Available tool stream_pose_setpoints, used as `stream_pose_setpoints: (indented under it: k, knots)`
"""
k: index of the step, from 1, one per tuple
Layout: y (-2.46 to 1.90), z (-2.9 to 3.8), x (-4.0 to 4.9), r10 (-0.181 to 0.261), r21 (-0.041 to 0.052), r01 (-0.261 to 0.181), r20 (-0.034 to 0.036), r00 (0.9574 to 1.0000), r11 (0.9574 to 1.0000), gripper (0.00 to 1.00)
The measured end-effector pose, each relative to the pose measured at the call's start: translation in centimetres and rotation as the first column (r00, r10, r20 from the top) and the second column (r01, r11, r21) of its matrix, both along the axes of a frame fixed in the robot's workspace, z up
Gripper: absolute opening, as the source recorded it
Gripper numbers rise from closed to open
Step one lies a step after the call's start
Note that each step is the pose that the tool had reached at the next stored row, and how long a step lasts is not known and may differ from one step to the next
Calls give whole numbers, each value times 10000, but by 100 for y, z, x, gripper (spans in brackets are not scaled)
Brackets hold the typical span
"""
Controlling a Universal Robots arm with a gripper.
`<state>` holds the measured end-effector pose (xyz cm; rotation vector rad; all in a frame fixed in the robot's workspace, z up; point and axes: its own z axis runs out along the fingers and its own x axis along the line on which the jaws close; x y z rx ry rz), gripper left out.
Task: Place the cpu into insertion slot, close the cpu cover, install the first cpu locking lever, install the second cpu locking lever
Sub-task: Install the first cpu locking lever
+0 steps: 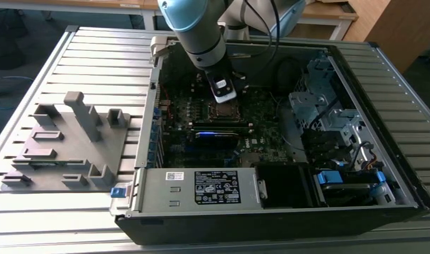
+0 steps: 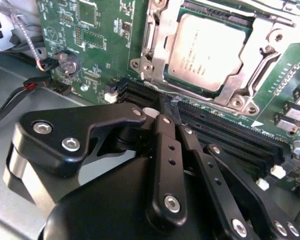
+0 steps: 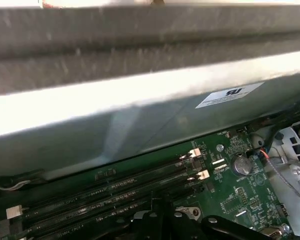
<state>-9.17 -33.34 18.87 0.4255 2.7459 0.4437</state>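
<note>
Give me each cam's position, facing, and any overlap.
Exterior view: off the arm, above one side of the open computer case, looking down; shows the arm and gripper over the motherboard.
Second wrist view: on the wrist, looking past the gripper at the cpu seated under the cpu cover, beside the memory slots.
First wrist view: on the wrist, facing the case wall across the memory slots; gripper linkage at the edge.
Shared: both wrist views show the memory slots and coin cell.
</note>
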Motion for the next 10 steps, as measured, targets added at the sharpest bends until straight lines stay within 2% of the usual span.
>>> stream_pose_setpoints:
  k: [5, 6, 8, 10]
  knots:
    - [0, 82, 0, 0, -1, 0, -1, 10000, 10000, 10]
    - [1, 89, 0, 1, -26, -1, 0, 10000, 10000, 10]
    - [0, 92, 1, -3, -204, 3, 1, 10000, 9998, 10]
    - [0, 92, 0, -45, -455, 45, 0, 10000, 9990, 10]
